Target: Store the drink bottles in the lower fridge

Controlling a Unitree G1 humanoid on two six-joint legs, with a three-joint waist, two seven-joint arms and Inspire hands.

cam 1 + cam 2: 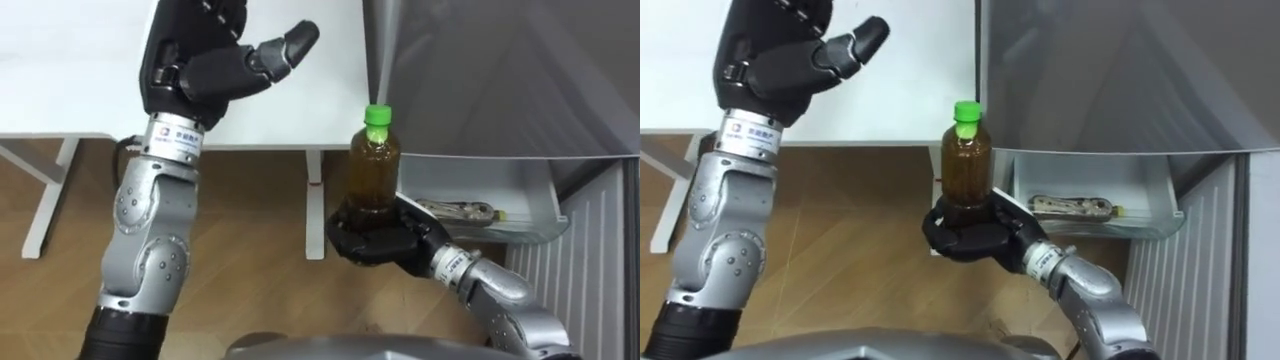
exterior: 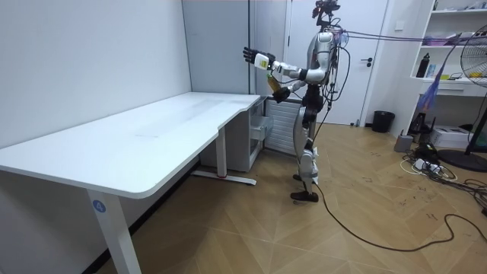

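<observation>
- Left eye view: the right hand (image 1: 375, 240) comes in from the lower right, palm sideways, with its fingers and thumb curled round the base of the bottle (image 1: 375, 165).
- The bottle stands upright in that grasp. It is clear plastic with amber-brown liquid and a green cap (image 1: 377, 117).
- The bottle is in the air in front of the white desk (image 1: 80, 80), its cap level with the desk's near edge. It sits just left of the white drawer (image 1: 530, 225) and outside it.
- The drawer stands open under a slanting grey panel (image 1: 500, 70). Another bottle lies inside along its floor.
- The left hand (image 1: 200, 65) is raised over the desk top at upper left, well apart from the bottle. Its fingers are loose and spread, the thumb points toward the right, and it holds nothing.
- Wooden floor (image 1: 250, 270) shows under the desk, with the white desk legs on it.
- Room view: the robot stands upright on the wooden floor at the far end of the long white desk, facing the room view's left.
- Both arms are held out forward there, the left hand high and the right hand lower with the bottle, by the grey cabinet at the desk's end.
</observation>
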